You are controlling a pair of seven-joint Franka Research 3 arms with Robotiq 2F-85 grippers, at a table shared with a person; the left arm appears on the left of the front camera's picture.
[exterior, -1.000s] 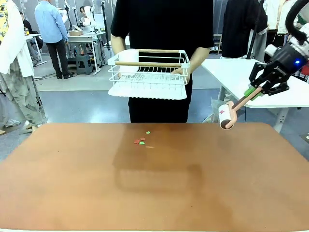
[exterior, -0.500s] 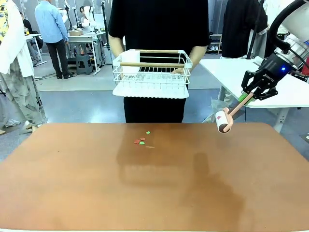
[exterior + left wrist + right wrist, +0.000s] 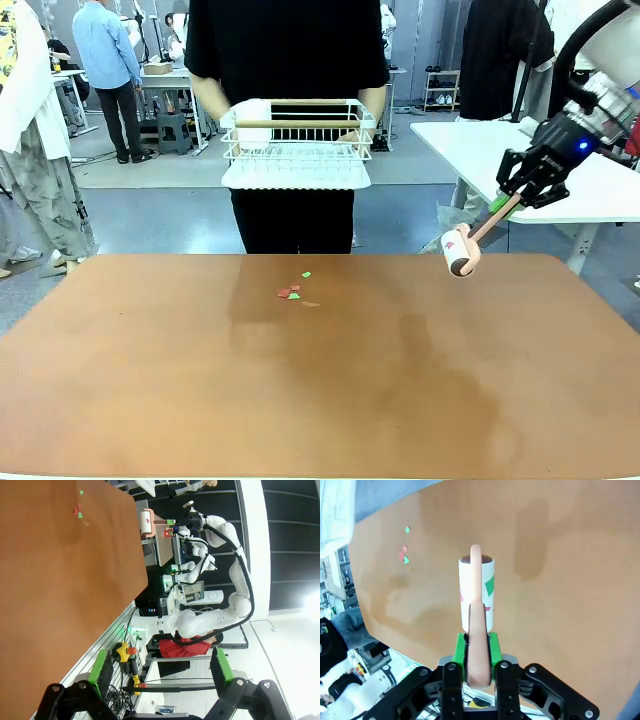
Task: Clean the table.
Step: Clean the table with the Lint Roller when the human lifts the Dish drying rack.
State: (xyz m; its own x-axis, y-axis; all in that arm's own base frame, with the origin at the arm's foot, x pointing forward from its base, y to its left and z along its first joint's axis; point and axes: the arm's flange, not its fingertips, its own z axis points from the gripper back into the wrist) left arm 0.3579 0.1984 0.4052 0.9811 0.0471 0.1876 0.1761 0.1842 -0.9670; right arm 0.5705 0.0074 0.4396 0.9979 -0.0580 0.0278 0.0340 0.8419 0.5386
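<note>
— What lay before you?
— I counted one table, one lint roller, mine, one white wire basket and several people.
— And the paper scraps?
— At least four: two red, two green. A fifth, pale one I could not make sure of.

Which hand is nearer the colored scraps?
Right. The right hand, gripping the lint roller, hangs right of the scraps by the table's far edge; the left hand views them far across the table.

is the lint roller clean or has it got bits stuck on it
Bits on it: green and pink scraps stick to the white roll of the lint roller in the shut right gripper.
</note>
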